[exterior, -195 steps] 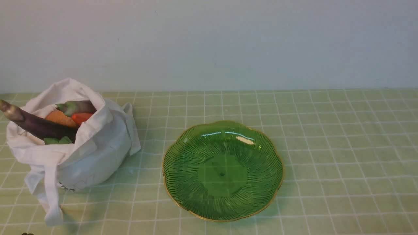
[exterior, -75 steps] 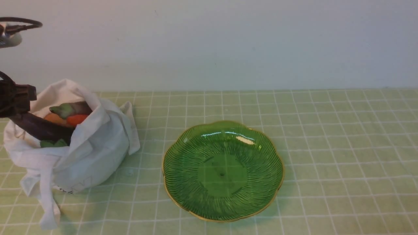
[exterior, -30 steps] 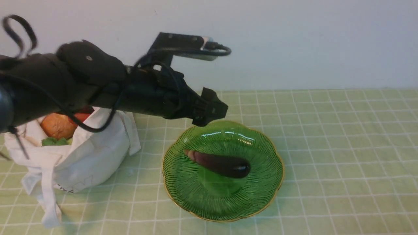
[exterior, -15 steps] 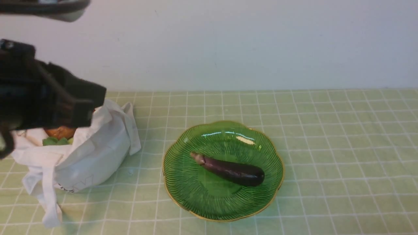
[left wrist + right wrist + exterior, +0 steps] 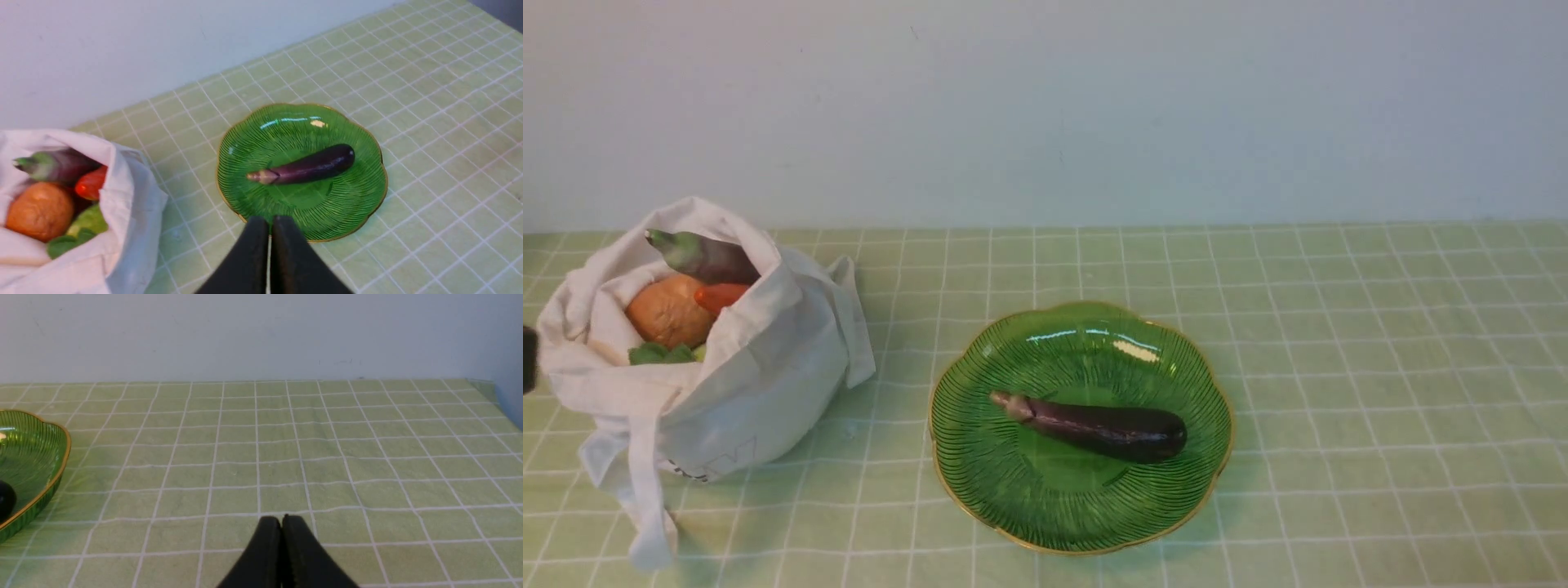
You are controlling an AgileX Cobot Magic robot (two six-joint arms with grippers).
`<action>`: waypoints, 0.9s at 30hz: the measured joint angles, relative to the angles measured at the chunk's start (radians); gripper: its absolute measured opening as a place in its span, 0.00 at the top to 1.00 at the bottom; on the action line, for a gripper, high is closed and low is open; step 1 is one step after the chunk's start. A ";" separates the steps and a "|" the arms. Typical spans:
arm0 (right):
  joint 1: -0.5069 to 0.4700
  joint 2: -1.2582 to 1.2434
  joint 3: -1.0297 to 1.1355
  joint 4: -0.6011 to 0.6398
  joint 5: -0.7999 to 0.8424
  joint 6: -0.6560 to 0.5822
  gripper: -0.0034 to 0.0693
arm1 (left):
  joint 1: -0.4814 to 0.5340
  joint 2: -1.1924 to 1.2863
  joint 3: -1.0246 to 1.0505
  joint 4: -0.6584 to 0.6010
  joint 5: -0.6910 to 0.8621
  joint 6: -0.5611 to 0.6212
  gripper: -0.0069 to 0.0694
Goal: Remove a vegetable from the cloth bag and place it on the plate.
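Looking nearest first, my left tool (image 5: 269, 222) sits pulled back just short of the plate, its two fingers pressed together on nothing. The right tool (image 5: 282, 520) is likewise closed and empty over bare bench (image 5: 1339, 367), out at the plate's 3 o'clock.

A second ago the left arm stretched across the front view. Now it has cleared out, and the slim eggplant (image 5: 1094, 426) that was poking from the cloth bag (image 5: 768, 359) lies free in the green glass plate (image 5: 1054, 514). I judge the task done.

The eggplant is glossy dark purple and lies flat across the plate's middle. Its pale stem end points toward 10 o'clock and its blunt end toward 4, all inside the gold rim.

At the plate's 9 o'clock, the bag holds a shorter green-tipped eggplant (image 5: 707, 255) and a round orange-brown vegetable (image 5: 668, 310).
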 joint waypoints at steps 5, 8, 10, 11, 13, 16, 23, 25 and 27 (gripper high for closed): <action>0.000 0.000 0.000 0.000 0.000 0.000 0.97 | 0.011 -0.135 0.158 0.104 -0.188 -0.033 0.92; 0.000 0.000 0.000 0.000 0.000 0.000 0.97 | 0.053 -0.233 0.327 0.141 -0.366 -0.045 0.92; 0.000 0.000 0.000 0.000 0.000 0.000 0.97 | 0.113 -0.330 0.501 0.157 -0.499 -0.047 0.92; 0.000 0.000 0.000 0.000 0.000 0.000 0.97 | 0.138 -0.366 0.567 0.159 -0.541 -0.047 0.92; 0.000 0.000 0.000 0.000 0.000 0.000 0.97 | 0.212 -0.466 0.743 0.160 -0.634 -0.046 0.92; 0.000 0.000 0.000 0.000 0.000 0.000 0.97 | 0.289 -0.556 0.945 0.140 -0.707 -0.045 0.92; 0.000 0.000 0.000 0.000 0.001 0.000 0.97 | 0.311 -0.567 1.064 0.125 -0.651 -0.043 0.92; 0.000 0.000 0.000 0.000 0.001 0.000 0.97 | 0.311 -0.567 1.064 0.127 -0.645 -0.042 0.92; 0.000 0.000 0.000 0.000 0.001 0.000 0.97 | 0.311 -0.567 1.064 0.126 -0.645 -0.042 0.92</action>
